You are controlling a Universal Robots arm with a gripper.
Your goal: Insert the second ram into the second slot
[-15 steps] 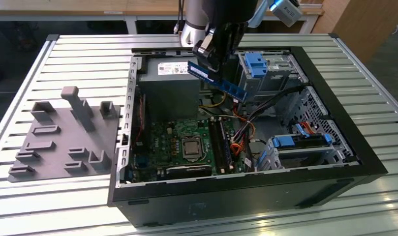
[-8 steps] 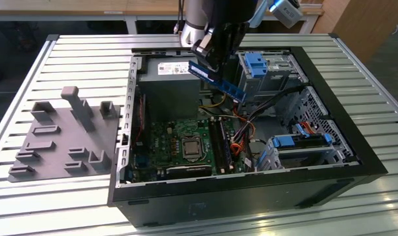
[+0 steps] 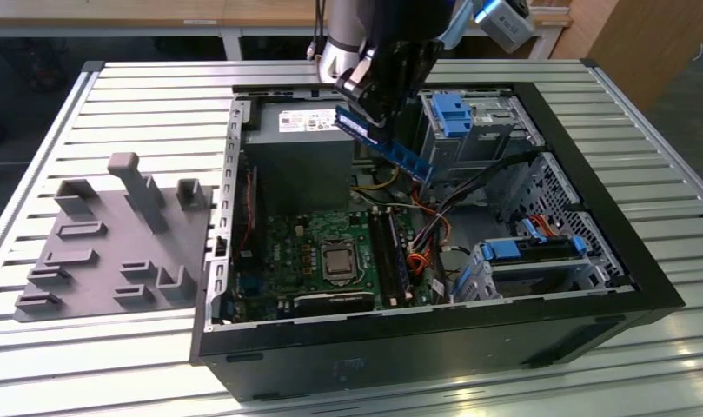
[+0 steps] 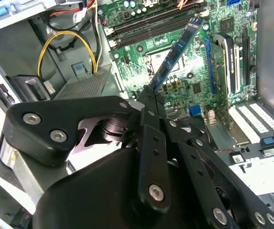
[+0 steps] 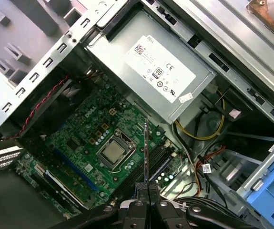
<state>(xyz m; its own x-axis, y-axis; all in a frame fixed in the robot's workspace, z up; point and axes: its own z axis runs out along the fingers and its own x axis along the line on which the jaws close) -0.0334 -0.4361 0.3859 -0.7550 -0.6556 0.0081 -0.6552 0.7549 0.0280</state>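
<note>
Nearest in the exterior view stands the black front wall of the computer case (image 3: 444,356), which lies open on the slatted table (image 3: 131,87). Inside it are the green motherboard (image 3: 328,252), the grey power supply (image 3: 299,148) and the drive bays (image 3: 496,122) with blue latches (image 3: 454,111). Above the opening the gripper (image 3: 365,109) holds the second ram (image 3: 398,152) tilted in the air, not seated in any slot. A grey fixture plate (image 3: 108,243) lies on the table beside the case.

In the second wrist view the black fingers (image 4: 148,119) are clamped near the middle of the second ram (image 4: 177,52) and one end of it points toward the long memory slots (image 4: 151,24). Yellow cables (image 4: 65,36) loop beside the board.

In the first wrist view the second ram (image 5: 146,148) is seen edge-on, as a thin line over the motherboard (image 5: 89,133), between the processor socket (image 5: 115,151) and the memory slots (image 5: 161,164).
</note>
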